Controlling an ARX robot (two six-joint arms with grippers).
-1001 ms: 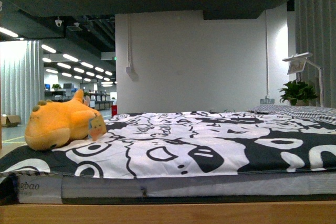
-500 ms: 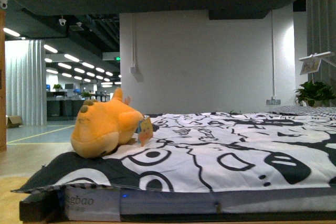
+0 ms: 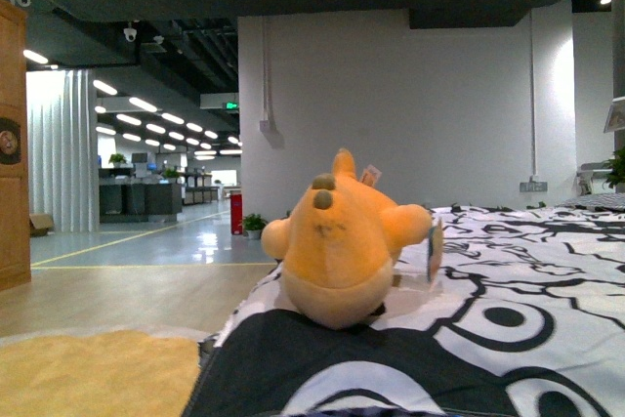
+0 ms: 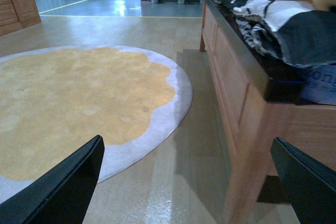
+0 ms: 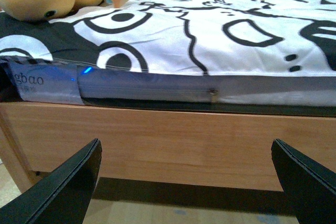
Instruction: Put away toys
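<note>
On my far left the yellow rug (image 4: 79,103) covers the floor. The left end effector (image 4: 186,140) hangs low near its edge, fingers spread wide with nothing between them, facing the wooden bed frame (image 4: 236,98) from the side. The plush toy (image 3: 347,241) sits at the near corner of the bed, on the black-and-white duvet (image 3: 527,290), with a paper hang tag (image 3: 435,251) dangling at its right side. Further right, the right end effector (image 5: 185,141) is likewise splayed and empty. It is level with the frame's board, lower than the mattress and the toy lying on it.

I read the step in hand as the reach for the toy, and both arms look too low for it. I'd raise them until the fingers clear the mattress edge, and only then move in. The left arm seems the closer one, so I'd lead with it. I'd close across the round body, not on the tag or a fin, and deep enough that the soft filling can't squirm out. I'd also keep the lower finger off the duvet so the cover doesn't come along.
</note>
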